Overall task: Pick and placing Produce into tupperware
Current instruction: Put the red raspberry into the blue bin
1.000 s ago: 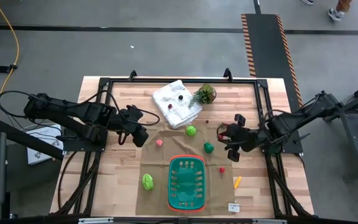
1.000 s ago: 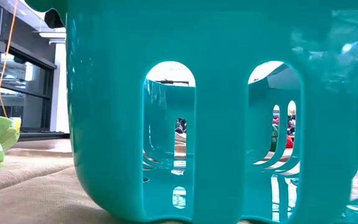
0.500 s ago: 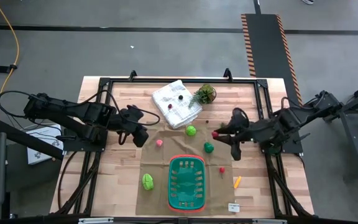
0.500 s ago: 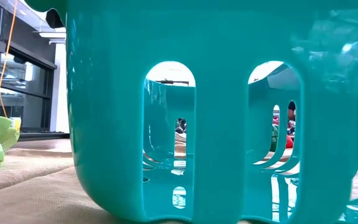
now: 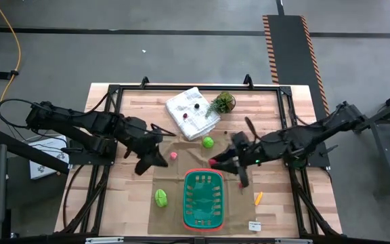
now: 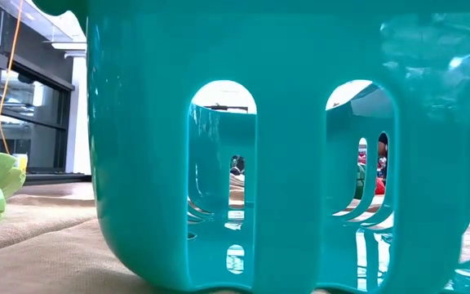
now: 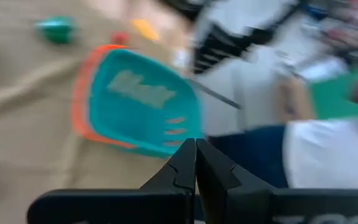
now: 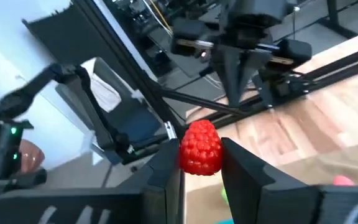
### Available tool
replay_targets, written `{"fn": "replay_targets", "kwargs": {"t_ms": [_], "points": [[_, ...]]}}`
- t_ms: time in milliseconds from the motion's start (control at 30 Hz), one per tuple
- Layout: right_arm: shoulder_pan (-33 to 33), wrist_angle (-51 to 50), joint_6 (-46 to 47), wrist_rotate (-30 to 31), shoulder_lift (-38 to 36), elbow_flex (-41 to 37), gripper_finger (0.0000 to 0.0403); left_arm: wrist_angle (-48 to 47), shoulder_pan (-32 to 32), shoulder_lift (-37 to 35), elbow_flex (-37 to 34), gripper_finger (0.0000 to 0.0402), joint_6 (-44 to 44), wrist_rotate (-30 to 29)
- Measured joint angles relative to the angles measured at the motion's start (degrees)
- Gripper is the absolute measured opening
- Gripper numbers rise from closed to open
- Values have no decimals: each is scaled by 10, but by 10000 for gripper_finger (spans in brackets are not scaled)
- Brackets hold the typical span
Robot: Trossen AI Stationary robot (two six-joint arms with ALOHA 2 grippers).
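So the right gripper (image 8: 201, 163) is pinching a little red raspberry (image 8: 200, 147) between its two fingers, jaws only a crack apart with the berry filling the gap. From above, that gripper (image 5: 217, 162) is hanging just past the far rim of the green basket (image 5: 202, 198), on the basket's right-hand side, with the arm reaching in across the table from the right.

The left gripper (image 7: 195, 163) is sitting with its fingertips pressed together, nothing in it. It's hovering over the brown mat (image 5: 170, 186) left of the basket, close to a small pink piece (image 5: 173, 155).

Other produce is lying around: a light green rounded one (image 5: 208, 142) beyond the basket, a leafy green one (image 5: 160, 198) on the mat at the basket's left, and an orange carrot-like piece (image 5: 258, 198) on the wood off to the right. The basket itself is looking bare inside from above. A folded white cloth (image 5: 192, 112) and a small potted plant (image 5: 223, 102) are sitting at the far side of the table (image 5: 127, 108).
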Motion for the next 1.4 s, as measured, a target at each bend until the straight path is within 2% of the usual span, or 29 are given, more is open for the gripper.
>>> {"fn": "replay_targets", "kwargs": {"t_ms": [200,400,500,600,767,1033,1167,1400], "points": [[-11,15,55,-20,43,0,85,19,0,-3,0,1,42,92],[-10,49,97,-21,81,0,85,10,0,-19,0,1,78,138],[-10,45,101,-20,111,37,85,2,0,-41,0,1,86,144],[-10,-13,75,-19,148,107,85,-6,0,-65,0,1,87,143],[-11,-220,71,-12,223,242,85,-33,0,-109,0,1,98,108],[-11,-395,90,-11,322,401,85,-98,0,-181,0,1,96,20],[-10,-454,110,-17,357,444,85,-154,0,-213,0,1,96,-36],[0,-509,141,-30,401,447,85,-230,0,-242,0,1,94,-118]]}}
